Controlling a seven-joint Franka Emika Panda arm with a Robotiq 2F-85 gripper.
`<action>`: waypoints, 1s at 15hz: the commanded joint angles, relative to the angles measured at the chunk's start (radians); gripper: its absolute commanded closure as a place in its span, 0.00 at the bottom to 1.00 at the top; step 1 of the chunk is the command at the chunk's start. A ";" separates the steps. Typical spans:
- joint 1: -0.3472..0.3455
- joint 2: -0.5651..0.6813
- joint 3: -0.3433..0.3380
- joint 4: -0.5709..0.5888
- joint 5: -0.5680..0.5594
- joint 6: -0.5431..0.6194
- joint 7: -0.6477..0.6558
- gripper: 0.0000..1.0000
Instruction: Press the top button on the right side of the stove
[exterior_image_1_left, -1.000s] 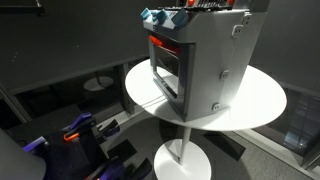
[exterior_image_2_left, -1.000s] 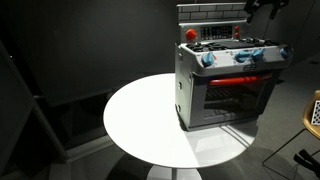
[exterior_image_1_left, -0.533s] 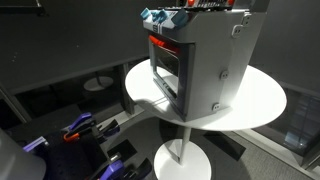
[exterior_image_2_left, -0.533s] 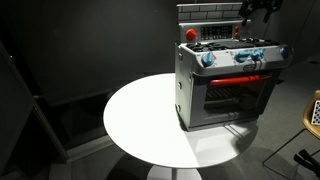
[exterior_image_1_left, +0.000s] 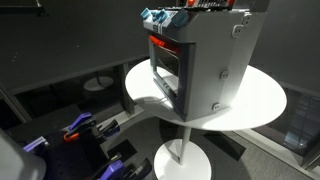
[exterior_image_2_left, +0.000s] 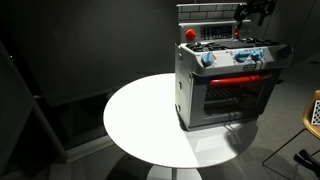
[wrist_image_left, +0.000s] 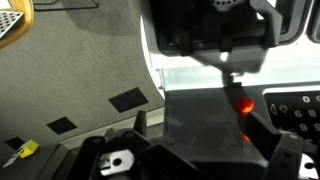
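Note:
The silver-grey toy stove stands on a round white table and shows in both exterior views. It has a dark oven door, a red strip and blue knobs along its front top. My gripper hovers over the stove's back right corner, a little above the top. In the wrist view its fingers stand apart at the lower corners, with nothing between them. The dark stove top lies below, with a glowing red button just ahead.
The white table stands on a pedestal over a dark carpeted floor. Purple and orange clamps sit on my black mount by the table. A red knob sits on the other end of the stove top.
My gripper has moved down and a little sideways towards the stove's back right corner. The stove has not moved.

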 joint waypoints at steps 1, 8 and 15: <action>0.021 0.046 -0.023 0.067 -0.001 -0.018 0.000 0.00; 0.041 -0.002 -0.018 0.051 0.023 -0.113 0.002 0.00; 0.076 -0.116 0.008 -0.009 0.094 -0.361 -0.007 0.00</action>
